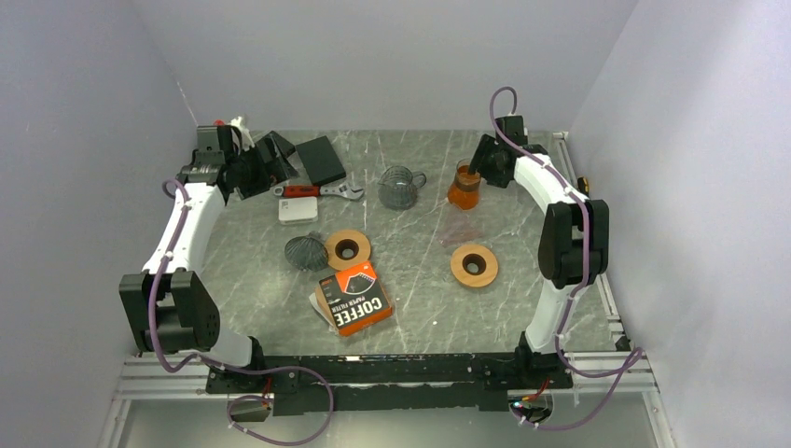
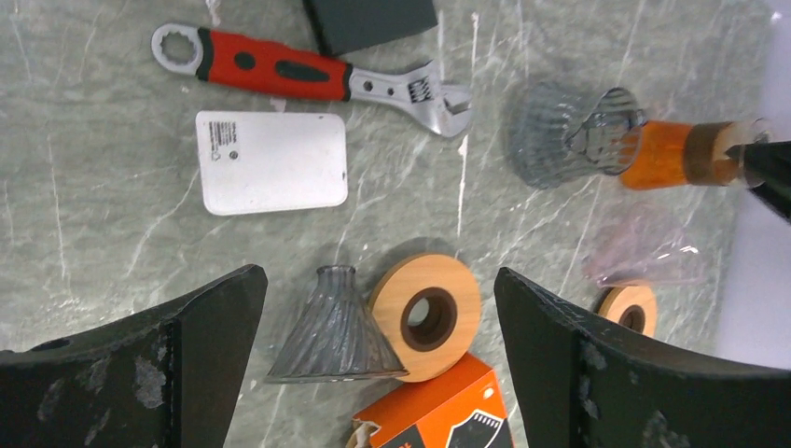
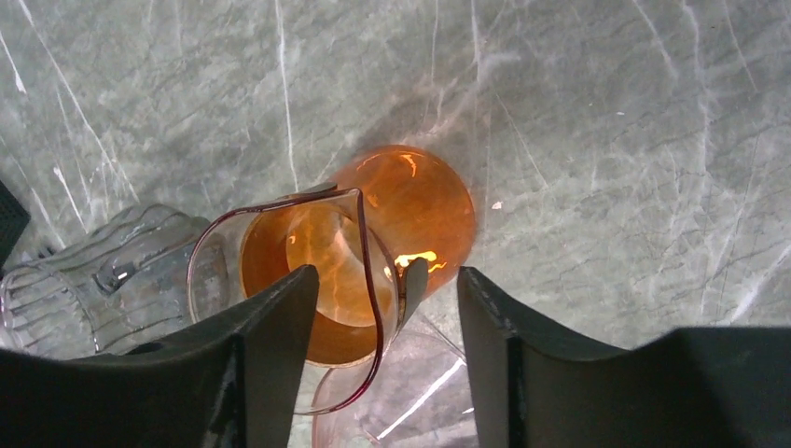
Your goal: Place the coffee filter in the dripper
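A grey ribbed glass dripper (image 1: pixel 304 251) lies on its side against its wooden ring (image 1: pixel 348 248) mid-table; it also shows in the left wrist view (image 2: pixel 334 331). Just in front lies an orange coffee filter box (image 1: pixel 353 298), with brown filter paper (image 2: pixel 368 432) poking from its open end. A clear pink dripper (image 2: pixel 644 252) lies beside an orange carafe (image 1: pixel 464 185). My left gripper (image 2: pixel 378 373) is open and empty, high above the back left of the table. My right gripper (image 3: pixel 382 373) is open, with its jaws on either side of the orange carafe's (image 3: pixel 373 233) rim, above the pink dripper (image 3: pixel 410 397).
A grey glass carafe (image 1: pixel 399 187) stands at the back centre. A red-handled wrench (image 1: pixel 317 190), a white card (image 1: pixel 298 209) and a black box (image 1: pixel 320 159) lie at the back left. A second wooden ring (image 1: pixel 474 265) lies right of centre.
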Controlling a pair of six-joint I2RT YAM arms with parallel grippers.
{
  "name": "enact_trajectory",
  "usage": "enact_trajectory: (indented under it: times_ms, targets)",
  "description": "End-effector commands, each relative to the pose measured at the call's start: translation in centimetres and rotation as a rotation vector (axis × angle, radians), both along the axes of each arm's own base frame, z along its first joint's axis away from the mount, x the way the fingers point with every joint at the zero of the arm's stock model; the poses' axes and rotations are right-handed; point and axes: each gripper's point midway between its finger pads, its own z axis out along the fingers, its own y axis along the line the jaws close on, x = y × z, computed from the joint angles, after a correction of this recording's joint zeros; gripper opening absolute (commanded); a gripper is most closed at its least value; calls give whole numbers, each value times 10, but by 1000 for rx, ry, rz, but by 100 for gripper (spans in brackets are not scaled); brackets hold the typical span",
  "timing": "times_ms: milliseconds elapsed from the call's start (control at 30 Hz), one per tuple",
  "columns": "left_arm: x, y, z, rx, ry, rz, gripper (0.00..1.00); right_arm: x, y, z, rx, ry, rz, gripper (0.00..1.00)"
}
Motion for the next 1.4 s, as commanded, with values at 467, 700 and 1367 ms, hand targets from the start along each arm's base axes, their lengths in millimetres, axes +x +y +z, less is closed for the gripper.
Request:
enact_trajectory:
  times_ms: [467, 700, 1367]
  targets:
    - [-16, 9, -12, -5, 27, -24, 99, -9, 0, 12, -29, -8, 78, 23]
    - [-16, 15, -12, -24, 26, -7, 99, -7, 7, 13, -44, -1, 104, 16]
    - [-19, 16, -6, -49, 7, -7, 99, -15, 11, 58, -221, -54, 112, 65]
